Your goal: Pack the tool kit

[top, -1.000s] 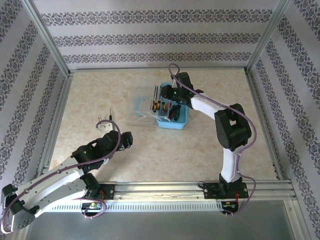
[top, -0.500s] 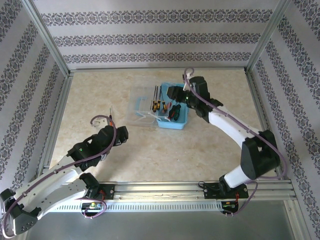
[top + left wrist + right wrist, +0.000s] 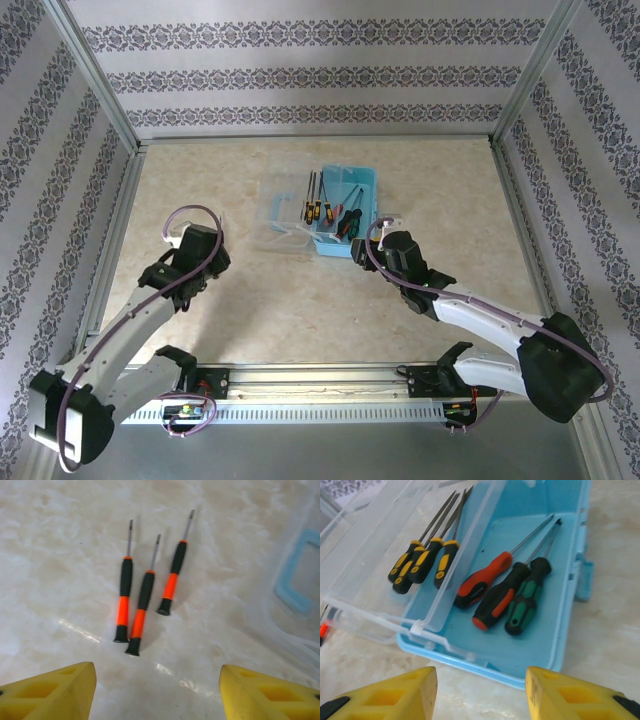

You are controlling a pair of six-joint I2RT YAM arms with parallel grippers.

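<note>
While the left gripper (image 3: 157,692) hangs with jaws apart and empty over three small drivers (image 3: 145,587) lying side by side near the left edge of the worktop (image 3: 60,540), the right gripper (image 3: 480,695), likewise parted and empty, faces the box (image 3: 565,630) toward the far edge, three big drivers (image 3: 505,592) inside.

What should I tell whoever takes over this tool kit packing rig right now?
Left pincer: open, empty, facing three small orange screwdrivers on the table.
Right pincer: open, empty, facing the blue case.
Done: three large screwdrivers lie in the case; yellow-handled drivers lie in the open clear lid.
Left: pack the small orange screwdrivers, shut the lid.
</note>
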